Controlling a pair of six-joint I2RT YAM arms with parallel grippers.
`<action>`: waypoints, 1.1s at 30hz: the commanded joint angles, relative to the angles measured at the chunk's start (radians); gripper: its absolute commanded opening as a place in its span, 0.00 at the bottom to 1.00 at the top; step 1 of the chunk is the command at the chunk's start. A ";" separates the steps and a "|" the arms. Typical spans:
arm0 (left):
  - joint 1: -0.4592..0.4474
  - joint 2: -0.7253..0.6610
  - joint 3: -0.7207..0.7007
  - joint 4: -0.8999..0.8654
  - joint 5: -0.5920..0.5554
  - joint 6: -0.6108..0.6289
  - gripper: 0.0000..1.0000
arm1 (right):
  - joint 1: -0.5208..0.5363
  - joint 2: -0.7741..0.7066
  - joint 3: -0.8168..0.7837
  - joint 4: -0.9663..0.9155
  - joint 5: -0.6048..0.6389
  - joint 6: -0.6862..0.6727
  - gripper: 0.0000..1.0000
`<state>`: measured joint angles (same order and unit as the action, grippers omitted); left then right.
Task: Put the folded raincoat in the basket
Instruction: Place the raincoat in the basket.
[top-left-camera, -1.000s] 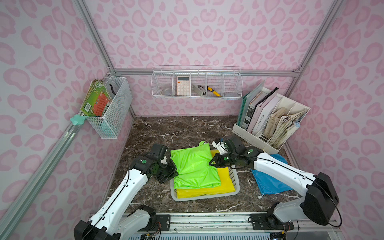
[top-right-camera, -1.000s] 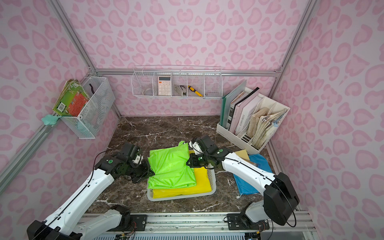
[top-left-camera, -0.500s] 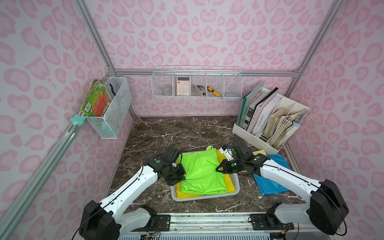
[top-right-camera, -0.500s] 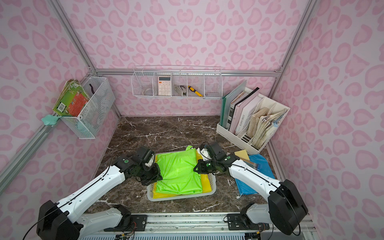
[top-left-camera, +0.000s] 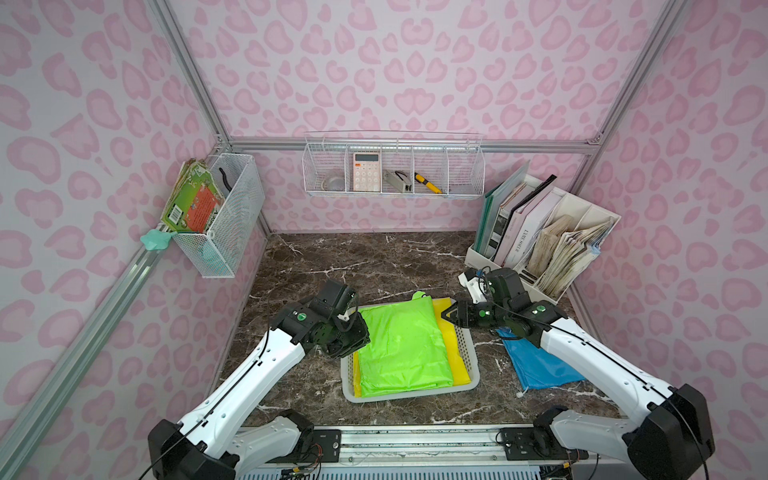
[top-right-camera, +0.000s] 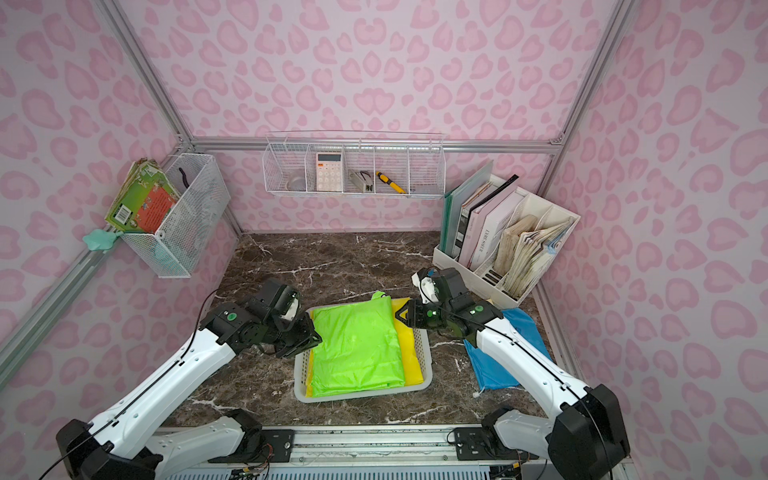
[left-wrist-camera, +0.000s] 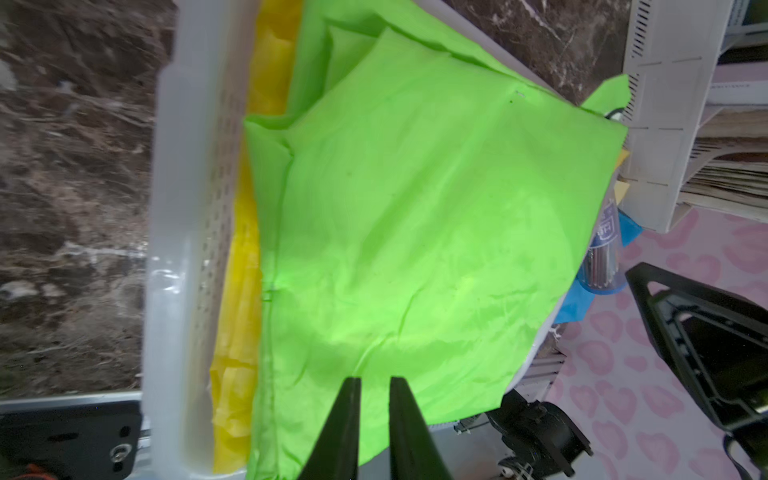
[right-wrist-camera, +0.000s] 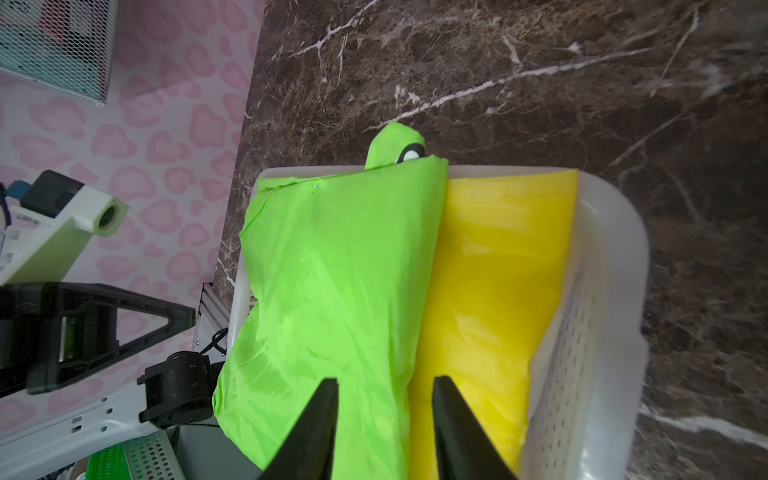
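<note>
The green raincoat (top-left-camera: 401, 345) now lies in the basket (top-left-camera: 411, 395), on a yellow raincoat (top-left-camera: 454, 349). The right claw (right-wrist-camera: 385, 380) has just opened and let go. The left claw (left-wrist-camera: 374, 380) is closed, apparently on nothing, so the placing looks done.

Yellow raincoat (top-left-camera: 455, 357) mostly hidden under green raincoat (top-left-camera: 401, 345); only edge strips show. Basket (top-left-camera: 411, 395) floor fully covered. Its far left rim sits behind left gripper (left-wrist-camera: 375, 384), whose fingertips don't show in both top views. Wrist views: finger bases cut off by picture edge, same for right gripper (right-wrist-camera: 385, 384). Blue sheet (top-left-camera: 536, 370) near tabletop's right edge partly under right arm (top-left-camera: 602, 365). Tabletop (left-wrist-camera: 70, 187) blurred in left wrist view. Round grey item (top-left-camera: 334, 183) in wire rack (top-left-camera: 469, 174): too small to tell.
</note>
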<state>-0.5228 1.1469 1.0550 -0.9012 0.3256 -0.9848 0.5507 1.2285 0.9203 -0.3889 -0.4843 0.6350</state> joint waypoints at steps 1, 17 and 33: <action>-0.013 0.062 -0.036 0.203 0.209 0.008 0.00 | 0.015 0.032 -0.017 0.136 -0.105 0.109 0.27; -0.067 0.134 -0.200 0.130 -0.032 0.000 0.00 | 0.080 0.279 -0.073 0.365 0.003 0.144 0.11; -0.106 0.013 -0.173 0.183 0.158 0.039 0.00 | 0.169 0.019 -0.149 0.168 -0.090 0.032 0.12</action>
<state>-0.6113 1.1709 0.8833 -0.7200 0.4091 -0.9577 0.6781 1.2728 0.7918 -0.1295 -0.5556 0.6872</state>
